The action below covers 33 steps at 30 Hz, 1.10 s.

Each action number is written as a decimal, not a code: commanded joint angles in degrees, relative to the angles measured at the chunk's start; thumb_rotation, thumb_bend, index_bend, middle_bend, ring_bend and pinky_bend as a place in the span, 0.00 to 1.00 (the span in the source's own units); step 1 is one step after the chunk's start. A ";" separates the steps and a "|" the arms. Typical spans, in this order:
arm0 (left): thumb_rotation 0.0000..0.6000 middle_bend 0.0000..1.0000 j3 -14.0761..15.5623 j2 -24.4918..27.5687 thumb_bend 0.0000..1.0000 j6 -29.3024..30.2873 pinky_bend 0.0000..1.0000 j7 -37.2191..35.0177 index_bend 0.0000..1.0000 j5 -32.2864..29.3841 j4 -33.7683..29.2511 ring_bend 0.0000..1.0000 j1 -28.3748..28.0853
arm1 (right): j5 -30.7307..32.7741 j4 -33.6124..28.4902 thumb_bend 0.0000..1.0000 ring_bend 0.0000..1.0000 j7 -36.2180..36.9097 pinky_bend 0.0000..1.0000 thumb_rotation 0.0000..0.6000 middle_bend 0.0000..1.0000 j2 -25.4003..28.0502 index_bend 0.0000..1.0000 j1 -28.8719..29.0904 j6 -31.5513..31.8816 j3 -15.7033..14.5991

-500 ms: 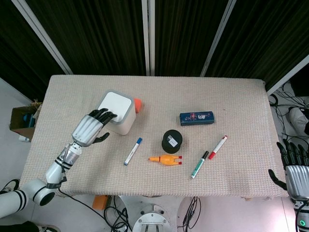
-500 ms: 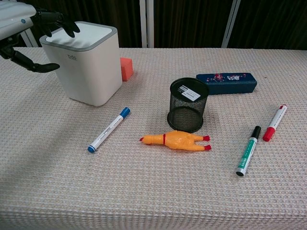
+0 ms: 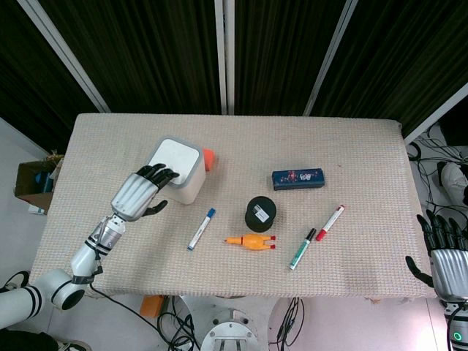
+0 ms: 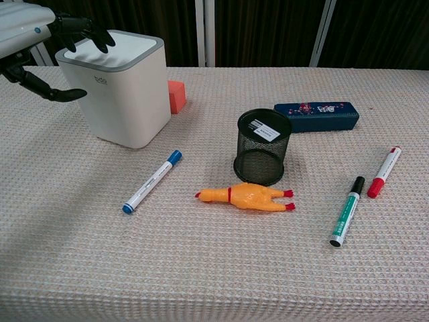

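Currently the left hand sits at the near-left top edge of the white bin, fingers draped over its grey rim, thumb reaching along the side wall; nothing is clamped, so the hand reads as spread and empty, w/ fingertips seemingly touching the lid. Right hand hangs off the table's far right edge, fingers apart, holding nothing, well apart from all items.

Risks (judged): the hold on the bin is shallow, fingers on top and thumb on one wall only, so a lift or pull could let it slip or tip toward the hand. A push away from the hand would shove the bin into the orange block, which sits just beyond it, touching or nearly so. The blue-capped marker lies near, to the hand's right; a low sweep could roll it.

Containers: bin is covered by its lid, contents not visible. Black mesh cup, further right, stands upside down; a label shows on its upturned base, inside not open to view from above. Toy chicken lies just in front of the cup.
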 commanded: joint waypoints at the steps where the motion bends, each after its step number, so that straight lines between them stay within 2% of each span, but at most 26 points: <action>1: 1.00 0.26 0.07 -0.04 0.27 0.08 0.32 0.08 0.21 0.10 0.00 0.17 0.02 | -0.11 0.19 0.20 0.00 0.17 0.00 1.00 0.00 -0.16 0.00 -0.04 0.15 -0.01; 8: 1.00 0.26 0.15 -0.18 0.27 -0.72 0.32 0.23 0.21 -0.37 0.18 0.17 -0.15 | -0.59 0.38 0.20 0.00 1.50 0.00 1.00 0.00 0.25 0.00 0.11 -0.12 -0.33; 19: 1.00 0.36 0.51 -0.67 0.27 -2.99 0.32 2.86 0.21 -1.55 0.51 0.16 -0.64 | -0.52 1.28 0.20 0.00 1.85 0.00 1.00 0.00 -0.36 0.00 0.20 -0.13 -0.22; 23: 1.00 0.32 -0.13 -0.61 0.27 -0.16 0.32 2.12 0.21 -0.20 0.42 0.16 -0.31 | -0.59 1.22 0.20 0.00 1.91 0.00 1.00 0.00 -0.29 0.00 0.13 0.36 -0.04; 27: 1.00 0.23 -1.26 0.83 0.27 4.38 0.32 1.64 0.21 1.12 -1.06 0.16 0.82 | -0.51 1.21 0.20 0.00 2.09 0.00 1.00 0.00 -0.31 0.00 0.05 0.63 0.10; 33: 1.00 0.22 -0.31 6.57 0.27 11.19 0.32 3.68 0.21 0.50 -5.02 0.16 6.65 | -0.61 1.14 0.20 0.00 2.26 0.00 1.00 0.00 -0.16 0.00 -0.18 1.48 0.35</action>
